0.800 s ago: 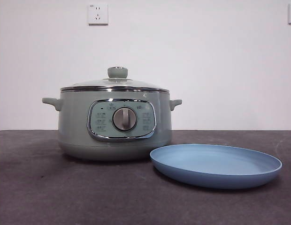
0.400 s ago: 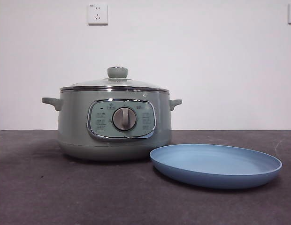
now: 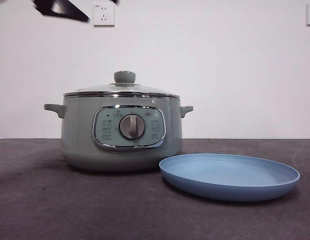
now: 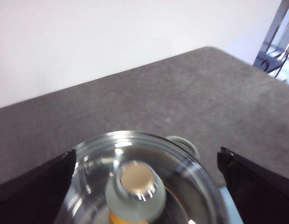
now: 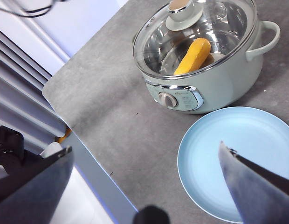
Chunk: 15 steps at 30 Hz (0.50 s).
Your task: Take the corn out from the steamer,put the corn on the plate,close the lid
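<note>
One corn [image 5: 193, 56] inside the steamer [image 3: 121, 131], seen through the glass lid [image 3: 121, 89], still shut on top. Blue plate [image 3: 230, 176] bare, just beside the steamer on the table [image 3: 70, 210]. Left gripper [image 4: 144, 186] up above the lid knob, jaws wide apart, holding nothing. Right gripper [image 5: 144, 186] high over the plate, jaws wide too, nothing held.
</note>
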Available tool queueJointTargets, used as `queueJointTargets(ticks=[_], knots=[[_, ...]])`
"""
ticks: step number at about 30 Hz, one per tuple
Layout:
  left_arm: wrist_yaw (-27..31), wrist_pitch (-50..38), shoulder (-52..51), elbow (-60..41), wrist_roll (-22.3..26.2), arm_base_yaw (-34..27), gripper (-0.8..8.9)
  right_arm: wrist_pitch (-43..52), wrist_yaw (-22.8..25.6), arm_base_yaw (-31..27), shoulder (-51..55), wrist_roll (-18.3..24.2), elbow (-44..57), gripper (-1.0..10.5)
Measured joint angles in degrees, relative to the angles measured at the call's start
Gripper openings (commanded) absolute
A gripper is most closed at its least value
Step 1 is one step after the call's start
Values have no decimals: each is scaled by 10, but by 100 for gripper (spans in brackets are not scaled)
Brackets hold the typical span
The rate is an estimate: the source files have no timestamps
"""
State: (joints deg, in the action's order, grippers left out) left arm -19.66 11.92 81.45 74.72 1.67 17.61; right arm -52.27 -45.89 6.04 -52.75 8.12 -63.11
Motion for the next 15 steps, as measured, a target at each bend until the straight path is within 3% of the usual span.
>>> queueJointTargets(ticks=[5,15], knots=[[55,-49,81,23,20,18,524,0,0,0,0,0,0,540],[62,-66,154,23,24,24,523,0,0,0,0,0,0,540]])
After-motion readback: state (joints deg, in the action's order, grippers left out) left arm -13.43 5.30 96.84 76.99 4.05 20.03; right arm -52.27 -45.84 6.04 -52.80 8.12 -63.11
